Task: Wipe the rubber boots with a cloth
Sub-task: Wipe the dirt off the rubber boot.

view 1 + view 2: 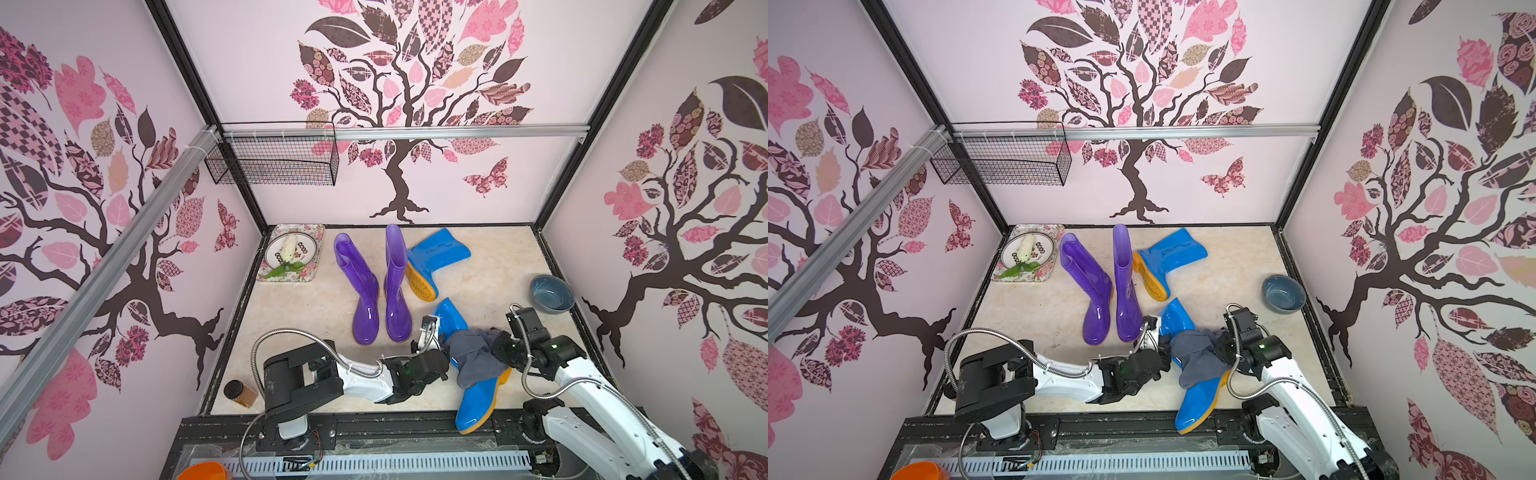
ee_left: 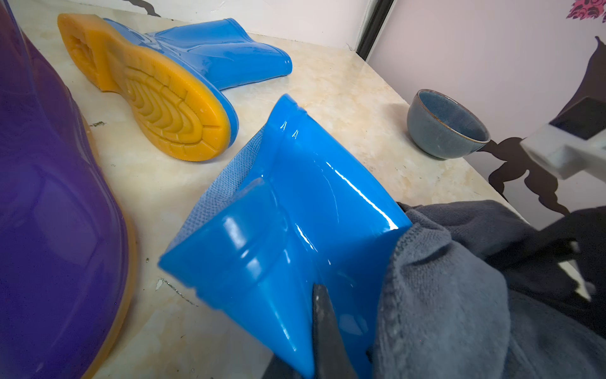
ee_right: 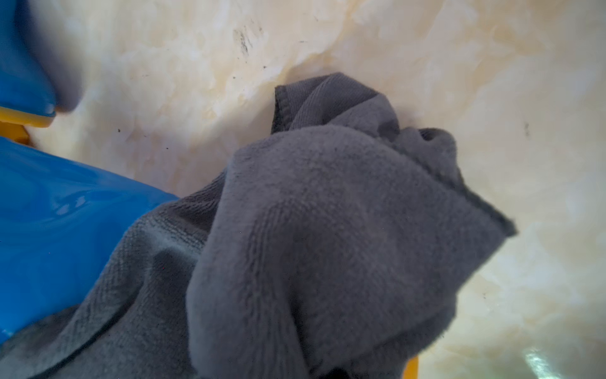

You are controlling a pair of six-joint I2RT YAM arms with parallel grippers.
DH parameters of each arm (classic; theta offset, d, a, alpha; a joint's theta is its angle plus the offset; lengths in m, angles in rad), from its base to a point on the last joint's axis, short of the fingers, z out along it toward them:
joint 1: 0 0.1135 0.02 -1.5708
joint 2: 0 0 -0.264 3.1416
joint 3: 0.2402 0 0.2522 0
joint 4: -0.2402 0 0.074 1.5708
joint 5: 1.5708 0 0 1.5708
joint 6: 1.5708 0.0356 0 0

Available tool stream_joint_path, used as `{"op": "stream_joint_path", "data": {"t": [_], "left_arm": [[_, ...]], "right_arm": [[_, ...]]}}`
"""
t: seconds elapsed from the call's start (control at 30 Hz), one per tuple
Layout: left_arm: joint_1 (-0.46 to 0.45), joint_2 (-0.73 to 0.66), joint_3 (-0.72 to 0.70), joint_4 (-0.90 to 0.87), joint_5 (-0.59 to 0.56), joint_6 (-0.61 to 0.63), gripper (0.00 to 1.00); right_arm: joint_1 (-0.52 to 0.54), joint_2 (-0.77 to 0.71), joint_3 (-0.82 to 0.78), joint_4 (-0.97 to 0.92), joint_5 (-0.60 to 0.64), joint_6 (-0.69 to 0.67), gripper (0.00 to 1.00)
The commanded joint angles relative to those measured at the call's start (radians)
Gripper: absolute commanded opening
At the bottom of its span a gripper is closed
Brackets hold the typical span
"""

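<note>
Top views, both: near blue boot (image 1: pixel 478 399) lay on side, toe over front rail, shaft pointing away; long axis ran near-to-far. Cloth (image 1: pixel 473 357) draped across its ankle. Right gripper (image 1: pixel 494 348) clenched in cloth bunch at boot's right flank; fingers hidden. Left gripper (image 1: pixel 444 353) pinched shaft wall from left, per left wrist view. Judged: right arm nearer cloth; stroke should follow long axis. Beyond: purple boots (image 1: pixel 365 299) upright, untouched. Farthest: second blue boot (image 1: pixel 440 249) on side, sole toward arms.
</note>
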Motion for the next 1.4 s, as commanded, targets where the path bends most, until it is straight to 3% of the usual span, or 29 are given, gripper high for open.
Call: {"op": "stream_joint_path", "data": {"t": [0.0, 0.2, 0.3, 0.5, 0.6, 0.73, 0.83, 0.93, 1.03, 1.13, 1.3, 1.37], "left_arm": [[0.001, -0.026, 0.005, 0.025, -0.018, -0.003, 0.00], [-0.001, -0.020, 0.001, 0.031, -0.015, -0.007, 0.00], [0.000, -0.018, 0.001, 0.033, -0.017, -0.006, 0.00], [0.003, 0.002, 0.004, 0.050, -0.023, -0.004, 0.00], [0.008, 0.005, 0.003, 0.052, -0.017, -0.014, 0.00], [0.008, -0.003, 0.004, 0.044, -0.014, -0.011, 0.00], [0.009, -0.018, -0.004, 0.034, -0.016, -0.016, 0.00], [0.004, -0.028, -0.012, 0.032, -0.023, -0.022, 0.00], [-0.003, -0.029, -0.015, 0.028, -0.027, -0.028, 0.00], [-0.006, -0.016, -0.008, 0.029, -0.019, -0.029, 0.00], [-0.009, -0.004, 0.008, 0.033, -0.010, -0.028, 0.00], [-0.010, -0.004, 0.013, 0.029, -0.011, -0.020, 0.00]], "right_arm": [[-0.036, 0.066, -0.022, 0.104, 0.041, 0.013, 0.00], [-0.158, 0.152, -0.015, 0.170, -0.066, -0.063, 0.00], [-0.143, 0.132, 0.078, 0.058, -0.237, -0.112, 0.00], [-0.072, -0.221, 0.063, -0.076, -0.210, 0.063, 0.00], [-0.072, -0.246, 0.011, -0.065, -0.208, 0.067, 0.00], [-0.074, -0.143, -0.061, 0.028, -0.189, 0.045, 0.00], [-0.085, -0.039, -0.064, 0.085, -0.105, 0.019, 0.00], [-0.169, 0.083, -0.102, 0.186, -0.119, -0.034, 0.00], [-0.202, 0.194, -0.059, 0.185, -0.233, -0.085, 0.00], [-0.198, 0.187, -0.085, 0.289, -0.310, -0.081, 0.00], [-0.167, 0.271, -0.049, 0.564, -0.636, -0.068, 0.00], [-0.129, 0.351, 0.019, 0.591, -0.698, -0.095, 0.00]]}}
